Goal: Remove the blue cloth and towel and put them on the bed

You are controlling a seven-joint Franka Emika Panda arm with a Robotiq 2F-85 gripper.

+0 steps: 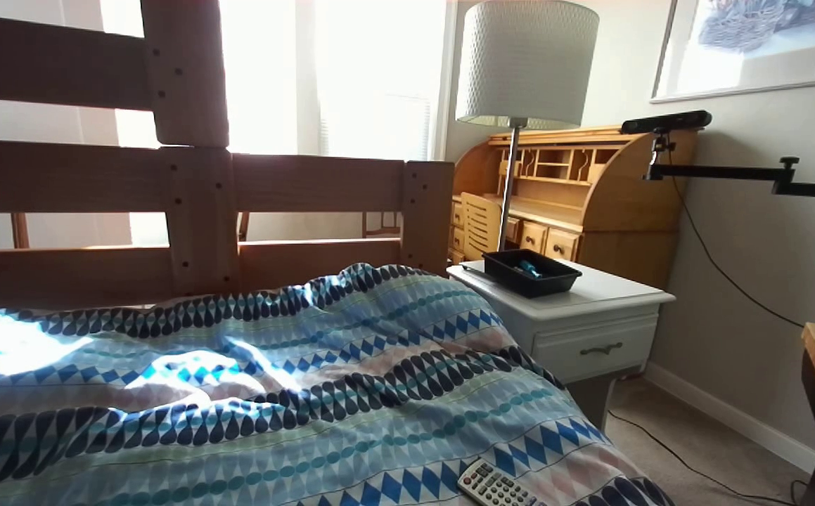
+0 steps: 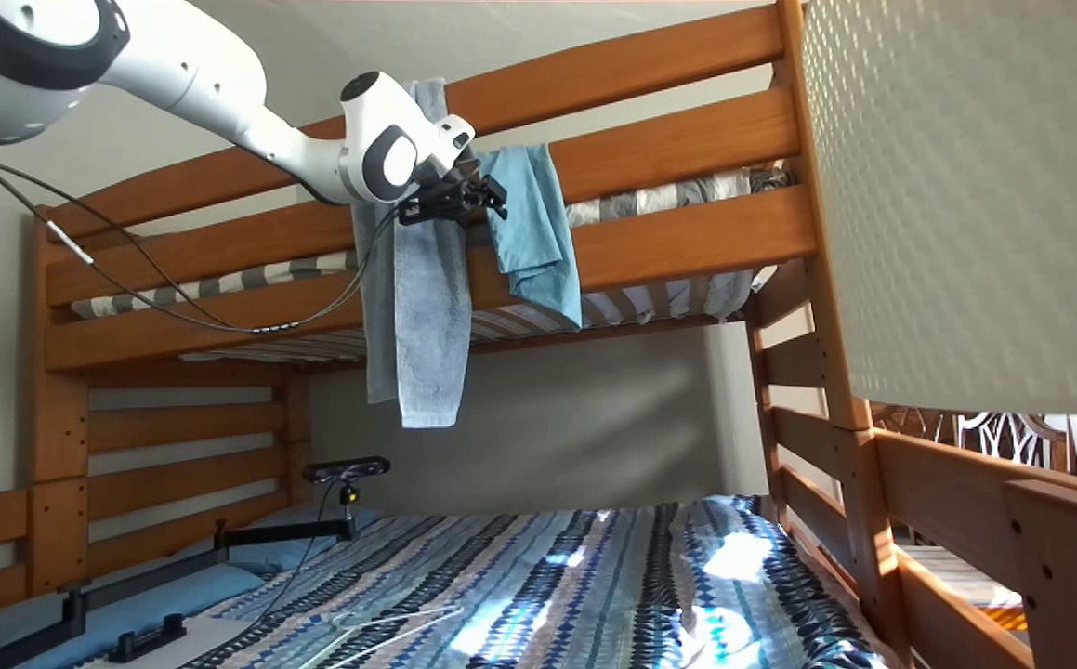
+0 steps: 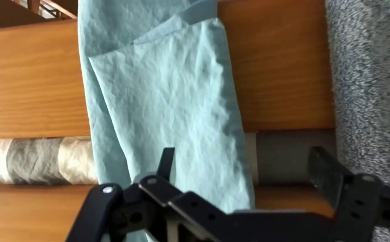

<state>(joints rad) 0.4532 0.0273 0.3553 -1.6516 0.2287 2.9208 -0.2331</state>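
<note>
While my pincer gapes wide, the blue cloth hangs lengthwise, off-centre, away from the towel. I'd shift that way.

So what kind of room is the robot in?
It looks like a bedroom, most likely in somebody's home. You can tell from the wooden bunk bed, the white nightstand beside it and the big lamp.

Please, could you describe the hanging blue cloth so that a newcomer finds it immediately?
Find the wooden bunk bed, then its upper rails. The light blue cloth hangs there beside a grey towel; it ends higher and lacks the towel's fluffy pile.
</note>
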